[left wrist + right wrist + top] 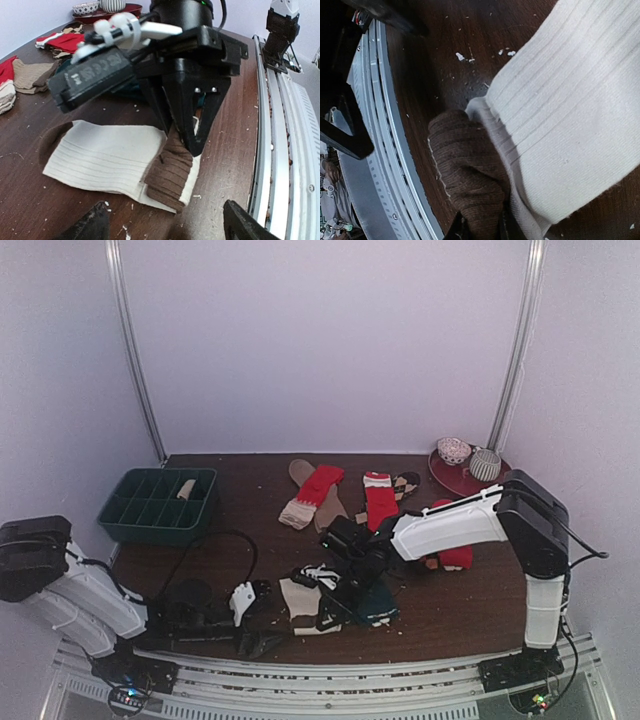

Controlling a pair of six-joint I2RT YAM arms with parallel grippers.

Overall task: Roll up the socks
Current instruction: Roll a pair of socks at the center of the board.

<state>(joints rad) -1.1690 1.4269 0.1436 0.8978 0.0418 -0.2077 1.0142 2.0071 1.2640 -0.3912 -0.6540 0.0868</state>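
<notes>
1. Brown ribbed cuff (470, 175) of the cream sock (105, 157) shows in the lower middle of the right wrist view. It is folded up over the pale fabric, and the right fingers (187, 120) are clenched on it from above.
2. That sock lies flat on the desk (30, 200) close to the front edge, near the metal rail (280, 130).
3. Spread wide and grasping nothing, the left fingers (95, 225) sit low at the cuff end, one on each side.
4. I judge the step in hand to be starting the roll at the cuff. It would go best with the pinch kept square across the fold and the cuff turned tightly toward the toe. The left fingers could pin the flat part so the sock does not slide.
5. Just to the right of the cream sock, under the right arm, a dark teal sock (378, 602) lies close enough to be dragged into the roll.
6. Farther back are the red socks (380, 502), a green tray (160, 505) at the left and a red plate (445, 478) with bowls at the right. All are well apart from the work.
7. Crowding is the main hindrance: both arms meet over one small sock, with the rail hemming in the near side.
</notes>
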